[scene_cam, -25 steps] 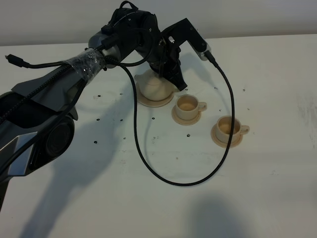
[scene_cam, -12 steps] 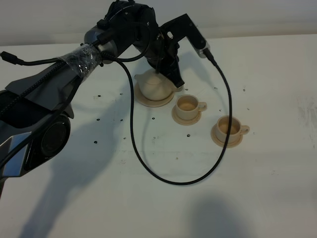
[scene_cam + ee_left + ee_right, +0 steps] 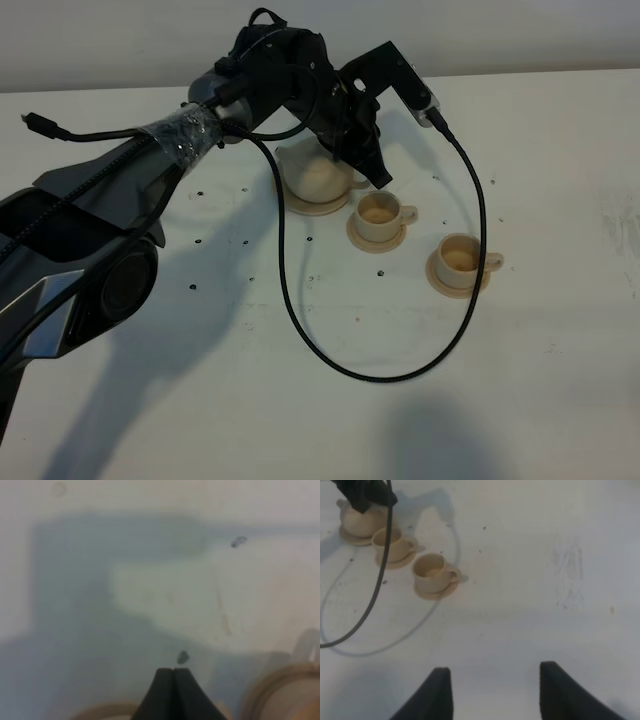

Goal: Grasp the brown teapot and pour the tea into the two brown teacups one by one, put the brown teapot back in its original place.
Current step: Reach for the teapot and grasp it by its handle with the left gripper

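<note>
Right, from the high camera I see the brown teapot sitting lid-on upon its wide saucer, just beside my left hand, which hangs over the handle side and grips nothing. The near teacup stands just past the fingertips on the other side, and the far teacup is further off along the same line, each on one of the small saucers. Both cups look darker tan inside than outside, but that could be glaze, and I judge the pouring isn't finished. I count one teapot, two cups, three saucers, and one black cable looping over the counter. On the left wrist camera the fingertips are pressed together with nothing between them. Blurred tan rims sit close beneath, and I cannot tell whose they are. On the right wrist camera my right hand is spread wide and empty over bare counter, with the teapot and both cups well ahead of it. If my reading holds, the teapot must still be lifted and tilted to pour.
</note>
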Robot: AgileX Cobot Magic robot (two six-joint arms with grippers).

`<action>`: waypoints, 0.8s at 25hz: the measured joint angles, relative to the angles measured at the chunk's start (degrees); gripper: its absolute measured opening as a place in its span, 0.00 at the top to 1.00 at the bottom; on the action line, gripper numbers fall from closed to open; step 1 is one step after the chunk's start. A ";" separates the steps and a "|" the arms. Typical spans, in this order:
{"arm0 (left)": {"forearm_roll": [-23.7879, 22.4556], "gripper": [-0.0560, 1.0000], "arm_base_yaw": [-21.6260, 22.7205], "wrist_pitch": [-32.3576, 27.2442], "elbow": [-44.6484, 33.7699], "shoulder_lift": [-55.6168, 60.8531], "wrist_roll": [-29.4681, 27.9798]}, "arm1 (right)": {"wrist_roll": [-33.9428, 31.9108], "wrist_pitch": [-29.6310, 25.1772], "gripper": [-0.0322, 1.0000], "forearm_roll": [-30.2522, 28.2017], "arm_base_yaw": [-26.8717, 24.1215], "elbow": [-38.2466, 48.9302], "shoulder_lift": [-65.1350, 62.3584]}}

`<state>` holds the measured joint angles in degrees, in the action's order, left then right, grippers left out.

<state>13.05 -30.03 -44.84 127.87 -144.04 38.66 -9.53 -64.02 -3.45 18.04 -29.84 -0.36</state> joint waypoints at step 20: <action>-4.03 1.00 -0.18 -9.33 0.06 2.70 1.06 | 0.03 0.00 0.57 0.00 -7.92 0.00 0.00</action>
<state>9.02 -30.21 -54.18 127.93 -141.34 39.71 -9.50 -64.02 -3.45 10.12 -29.84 -0.36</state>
